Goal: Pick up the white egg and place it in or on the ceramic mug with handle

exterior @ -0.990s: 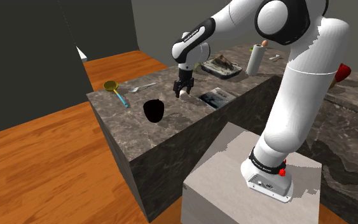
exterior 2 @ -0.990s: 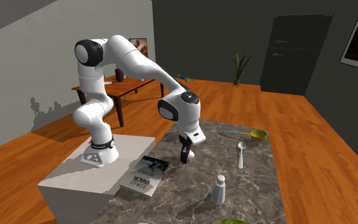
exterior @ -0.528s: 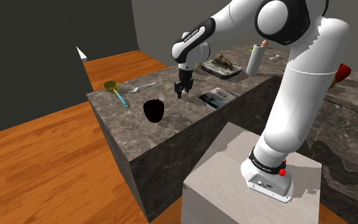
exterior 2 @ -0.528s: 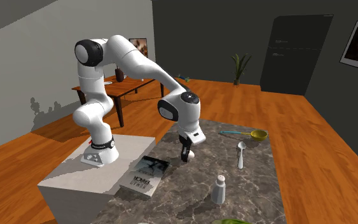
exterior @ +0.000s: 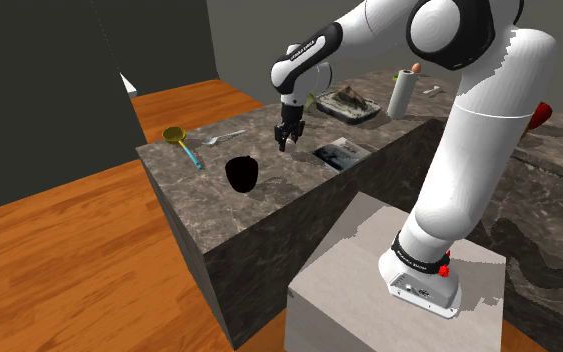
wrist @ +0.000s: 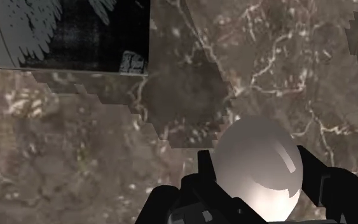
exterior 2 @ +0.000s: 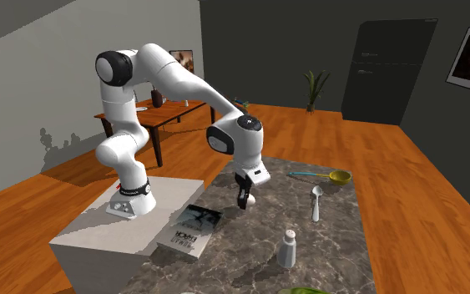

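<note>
Clamped tight on the egg (wrist: pixel 258 172), between the two black fingers (wrist: pixel 204 175) of the gripper (wrist: pixel 254 162). Smooth and rounded, white shading to pale grey, glossy enough to carry a few small bright glints on the broad curve. Pinched at the sides, with the dome of the shell bulging out past the fingertips. Held clear of the counter (wrist: pixel 63 146) (brown marble, pale veins), with a dark, jagged-edged shadow on the stone right below. Close by on the same stone, the corner of a book (wrist: pixel 69 32) with a black cover and grey feathery artwork.

From the shoulder view, hanging tip-down over the middle of the counter, between a black mug (exterior: pixel 241 174) toward that view's left and the book toward its right. Near the mug but apart from it. Upright on the marble, the mug, opening dark, handle hard to make out. Further toward that view's left, a yellow scoop (exterior: pixel 175 134) with a blue handle and a metal spoon (exterior: pixel 225 134). In the second exterior view, a white shaker (exterior 2: pixel 287 248) on the near part of the counter, well apart from the gripper. Behind, the white arm (exterior 2: pixel 183 83) rising from its grey stand (exterior 2: pixel 91 242).
</note>
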Robot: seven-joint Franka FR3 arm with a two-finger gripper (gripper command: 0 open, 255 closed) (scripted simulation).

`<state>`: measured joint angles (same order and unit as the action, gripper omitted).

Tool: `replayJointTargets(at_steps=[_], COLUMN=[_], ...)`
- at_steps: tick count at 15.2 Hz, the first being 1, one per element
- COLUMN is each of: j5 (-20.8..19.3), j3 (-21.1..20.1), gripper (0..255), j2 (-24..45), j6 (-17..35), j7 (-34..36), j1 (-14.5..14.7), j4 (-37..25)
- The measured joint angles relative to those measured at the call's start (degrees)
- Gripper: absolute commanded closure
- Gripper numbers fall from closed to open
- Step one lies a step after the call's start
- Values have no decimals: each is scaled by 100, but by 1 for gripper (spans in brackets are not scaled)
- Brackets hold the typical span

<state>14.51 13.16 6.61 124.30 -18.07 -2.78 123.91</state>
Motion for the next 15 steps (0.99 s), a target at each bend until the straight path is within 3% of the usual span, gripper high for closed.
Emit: replayJointTargets(at_steps=[15], j5=[-279], j3=[29], gripper=[255], j2=[-547], j6=[-1022], j7=[327], j1=[7], j4=[-529])
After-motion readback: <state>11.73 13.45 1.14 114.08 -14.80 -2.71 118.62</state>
